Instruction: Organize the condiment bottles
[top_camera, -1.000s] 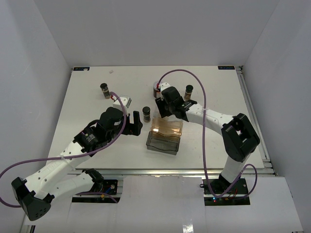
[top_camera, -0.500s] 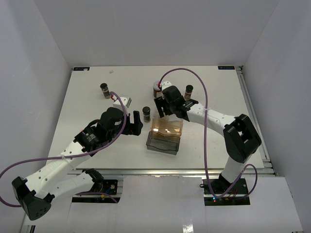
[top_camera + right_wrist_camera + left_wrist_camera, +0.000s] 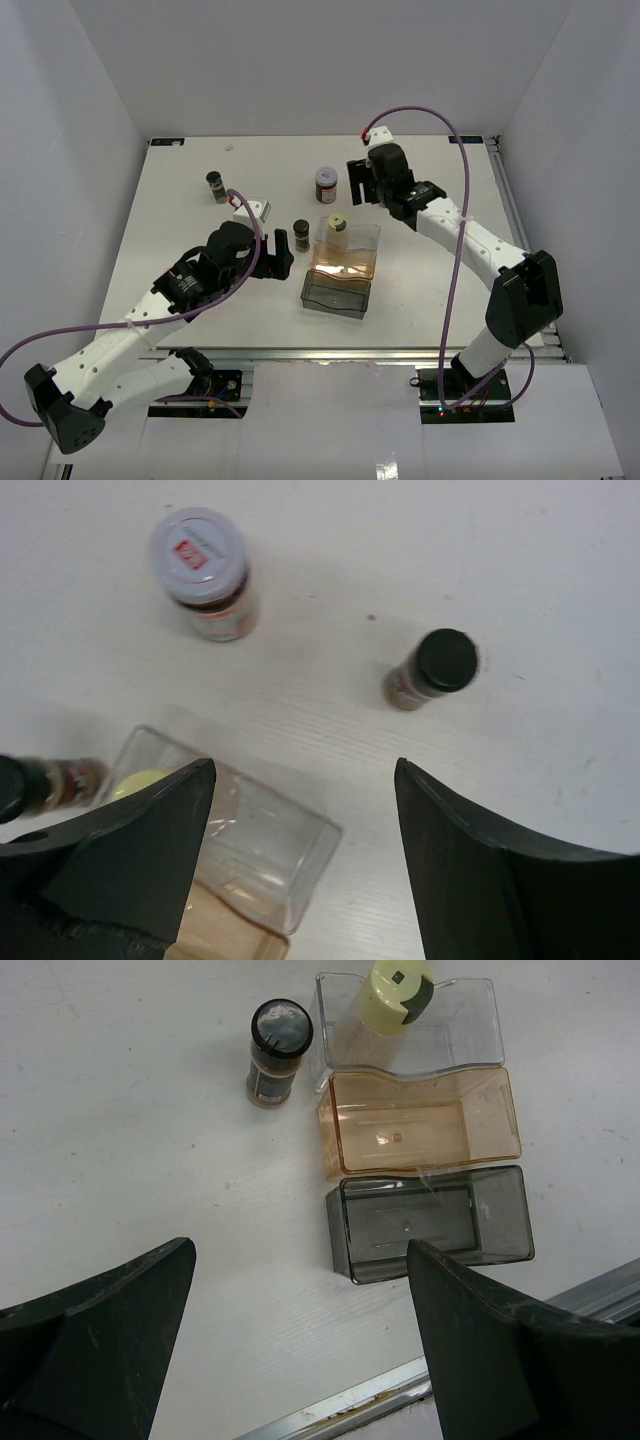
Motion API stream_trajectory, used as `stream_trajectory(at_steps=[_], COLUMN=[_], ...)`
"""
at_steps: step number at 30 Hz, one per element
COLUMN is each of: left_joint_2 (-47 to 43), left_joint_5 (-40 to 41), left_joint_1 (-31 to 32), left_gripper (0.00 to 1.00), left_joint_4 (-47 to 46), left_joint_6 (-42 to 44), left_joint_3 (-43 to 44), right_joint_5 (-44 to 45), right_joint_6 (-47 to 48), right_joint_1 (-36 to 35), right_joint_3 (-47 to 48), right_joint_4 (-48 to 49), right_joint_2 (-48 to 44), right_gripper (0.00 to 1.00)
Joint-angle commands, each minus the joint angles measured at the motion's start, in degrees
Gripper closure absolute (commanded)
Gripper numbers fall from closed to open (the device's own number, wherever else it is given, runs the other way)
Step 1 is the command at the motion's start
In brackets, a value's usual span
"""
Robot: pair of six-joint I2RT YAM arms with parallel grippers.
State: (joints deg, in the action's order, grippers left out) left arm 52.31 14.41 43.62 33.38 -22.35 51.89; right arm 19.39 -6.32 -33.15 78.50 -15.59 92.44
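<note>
Step in hand, as judged: sorting is barely under way, with one jar binned and the next pick pending. The yellow-green-capped jar (image 3: 398,995) stands upright in the clear tray (image 3: 470,1030), the farthest of three trays lined up at the middle of the table (image 3: 180,290). The orange tray (image 3: 420,1125) and the smoky tray (image 3: 430,1225), nearer the front edge, hold nothing. The right gripper (image 3: 300,770) hovers toward the far edge, jaws apart and empty. The right-hand black-capped jar (image 3: 440,665) stands just ahead of it, and the red-labelled white-capped jar (image 3: 205,575) is near, both outside the trays. The left gripper (image 3: 300,1250) hovers left of the trays, jaws wide apart and empty. The middle black-capped jar (image 3: 278,1050) stands just beside the clear tray. The far-left black-capped jar (image 3: 214,185) stands toward the far left corner. A small white object (image 3: 252,209) close by cannot be identified. The next move likely calls for either arm to descend squarely over its nearest jar, straddle it and close without tipping it. The surface is white, matte and lightly marked, with a metal rail (image 3: 340,1410) along the front edge. Plain white walls (image 3: 320,60) enclose three sides.
</note>
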Motion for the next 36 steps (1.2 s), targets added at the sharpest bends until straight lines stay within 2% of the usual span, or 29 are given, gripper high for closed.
stream_trajectory(at_steps=[1, 10, 33, 36], left_joint_2=[-1.2, -2.83, -0.61, -0.9], left_joint_5=[0.29, 1.23, 1.91, 2.04], left_joint_1=[-0.02, -0.02, -0.11, -0.11], left_gripper=[0.02, 0.02, 0.02, 0.02], left_joint_4=[0.9, 0.55, -0.42, -0.43], left_joint_6=[1.75, 3.01, 3.19, 3.1], left_joint_3=[-1.04, -1.7, -1.86, -2.07], right_joint_5=[0.54, -2.82, -7.5, -7.72], right_joint_6=[-1.01, 1.47, 4.56, 4.47], right_joint_1=[6.76, 11.68, 14.76, 14.77], right_joint_3=[4.33, 10.67, 22.0, 22.38], right_joint_4=[-3.52, -3.41, -2.96, -2.96], right_joint_2=[4.18, 13.41, 27.29, 27.8], right_gripper=[0.21, 0.21, 0.3, 0.39])
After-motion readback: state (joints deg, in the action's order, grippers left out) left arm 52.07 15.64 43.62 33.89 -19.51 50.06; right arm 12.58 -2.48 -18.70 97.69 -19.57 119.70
